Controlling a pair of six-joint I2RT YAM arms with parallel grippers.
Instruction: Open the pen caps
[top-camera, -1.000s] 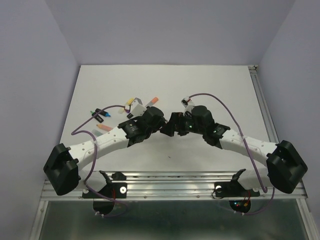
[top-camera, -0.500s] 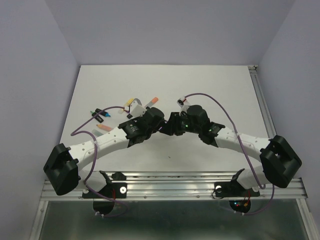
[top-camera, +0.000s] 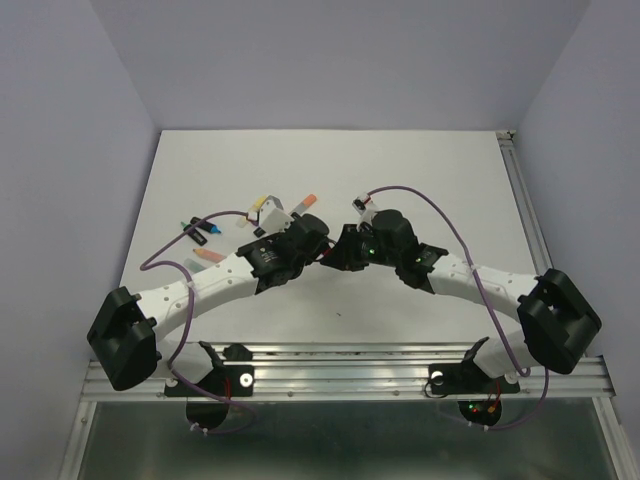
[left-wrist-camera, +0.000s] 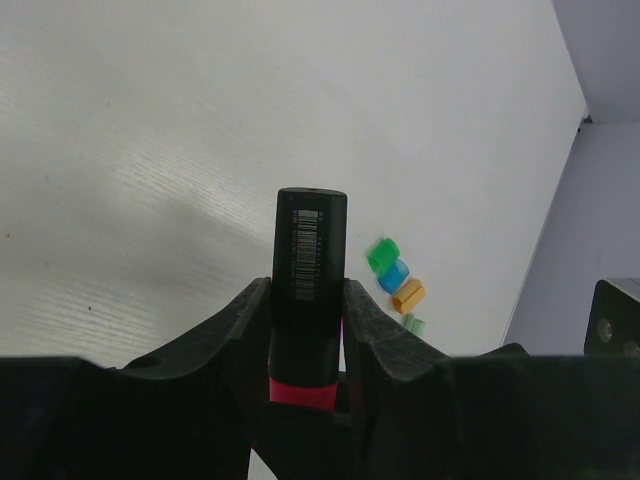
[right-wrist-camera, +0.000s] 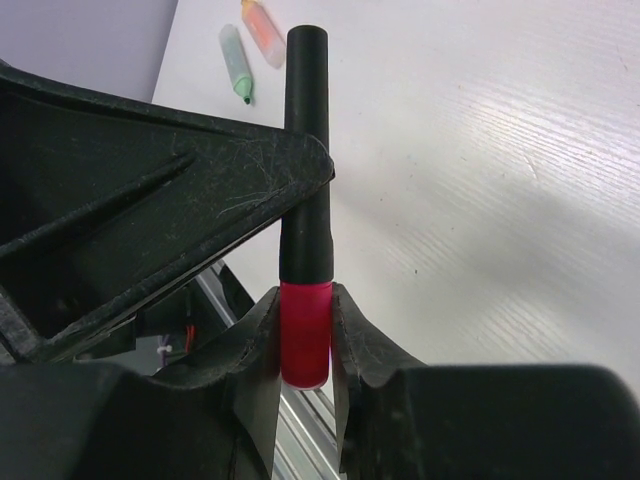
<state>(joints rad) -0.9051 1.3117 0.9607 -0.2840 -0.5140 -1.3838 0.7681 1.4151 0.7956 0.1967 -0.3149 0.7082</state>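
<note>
My left gripper is shut on the black body of a pen, which stands up between its fingers. The pen's pink cap sits on the lower end, and my right gripper is shut on that cap, with both fingers pressed against its sides. In the top view the two grippers, left and right, meet tip to tip over the middle of the table. Several loose pen caps lie on the table in the left wrist view: green, blue and orange.
More pens lie at the left of the table: dark ones, a peach one and two further back. A mint pen and an orange one show in the right wrist view. Purple cables loop over both arms.
My right arm has shifted slightly left beside the left gripper, and its jaws have gone from wide open to shut on the pink cap. The left gripper has held the pen still.
</note>
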